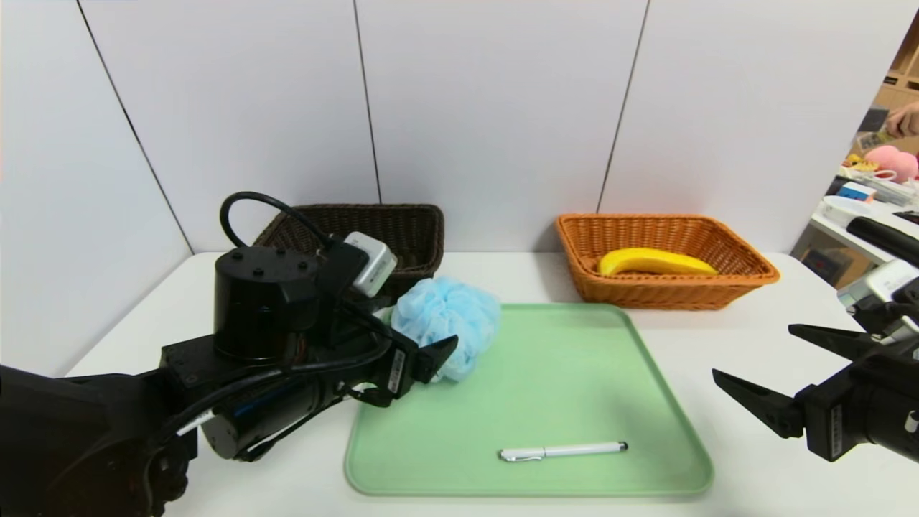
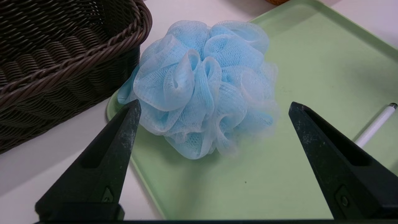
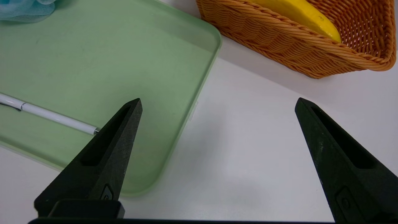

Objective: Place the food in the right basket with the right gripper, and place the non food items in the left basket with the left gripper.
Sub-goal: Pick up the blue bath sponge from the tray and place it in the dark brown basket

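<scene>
I take the green tray (image 1: 574, 402) on the white surface (image 1: 754, 345) as my landmark. Behind its left corner sits the dark left basket (image 1: 402, 230); behind its right corner the orange right basket (image 1: 668, 287), banana (image 1: 657, 262) inside. Left gripper (image 2: 214, 105), jaws spread wide and empty, is at the tray's back-left corner; my left wrist view shows the blue pouf (image 2: 205, 87) just ahead of the fingertips, overhanging the tray rim, which the head view half hides. Right gripper (image 1: 754, 359), wide open and empty, hangs off the tray's right side. Pen (image 1: 563, 451) lies near the front edge.
</scene>
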### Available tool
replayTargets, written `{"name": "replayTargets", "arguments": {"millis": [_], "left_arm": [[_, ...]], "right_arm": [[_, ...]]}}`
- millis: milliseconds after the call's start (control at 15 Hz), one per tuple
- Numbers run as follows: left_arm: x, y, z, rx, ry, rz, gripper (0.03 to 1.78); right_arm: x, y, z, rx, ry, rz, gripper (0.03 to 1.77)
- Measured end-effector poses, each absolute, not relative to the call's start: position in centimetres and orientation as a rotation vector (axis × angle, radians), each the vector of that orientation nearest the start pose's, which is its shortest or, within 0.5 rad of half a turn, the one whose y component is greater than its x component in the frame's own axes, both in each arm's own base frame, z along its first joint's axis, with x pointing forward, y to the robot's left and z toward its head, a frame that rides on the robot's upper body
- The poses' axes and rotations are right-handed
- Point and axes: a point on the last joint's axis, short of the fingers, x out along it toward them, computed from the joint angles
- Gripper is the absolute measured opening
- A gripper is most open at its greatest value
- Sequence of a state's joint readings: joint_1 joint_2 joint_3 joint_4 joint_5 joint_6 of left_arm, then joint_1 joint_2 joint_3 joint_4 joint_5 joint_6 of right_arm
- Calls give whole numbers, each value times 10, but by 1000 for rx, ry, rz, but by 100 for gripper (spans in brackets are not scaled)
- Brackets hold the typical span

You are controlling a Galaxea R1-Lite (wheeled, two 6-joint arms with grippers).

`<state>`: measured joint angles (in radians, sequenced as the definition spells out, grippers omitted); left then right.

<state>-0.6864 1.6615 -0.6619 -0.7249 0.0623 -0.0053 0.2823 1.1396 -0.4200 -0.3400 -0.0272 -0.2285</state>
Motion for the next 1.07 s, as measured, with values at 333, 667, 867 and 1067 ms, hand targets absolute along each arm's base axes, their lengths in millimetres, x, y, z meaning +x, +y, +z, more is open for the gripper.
{"name": "replayTargets", "arguments": {"millis": [333, 667, 867, 1067], "left_arm": [[234, -198, 151, 113, 258, -622, 169], [243, -209, 139, 141, 284, -612, 169], [246, -212, 133, 148, 298, -605, 169], [250, -215, 128, 153, 298, -584, 169]], "right_arm": [[143, 41, 178, -281, 333, 297, 169], [137, 39, 177, -284, 324, 300, 169], [135, 39, 177, -284, 317, 300, 169], [133, 39, 177, -285, 316, 302, 169]]}}
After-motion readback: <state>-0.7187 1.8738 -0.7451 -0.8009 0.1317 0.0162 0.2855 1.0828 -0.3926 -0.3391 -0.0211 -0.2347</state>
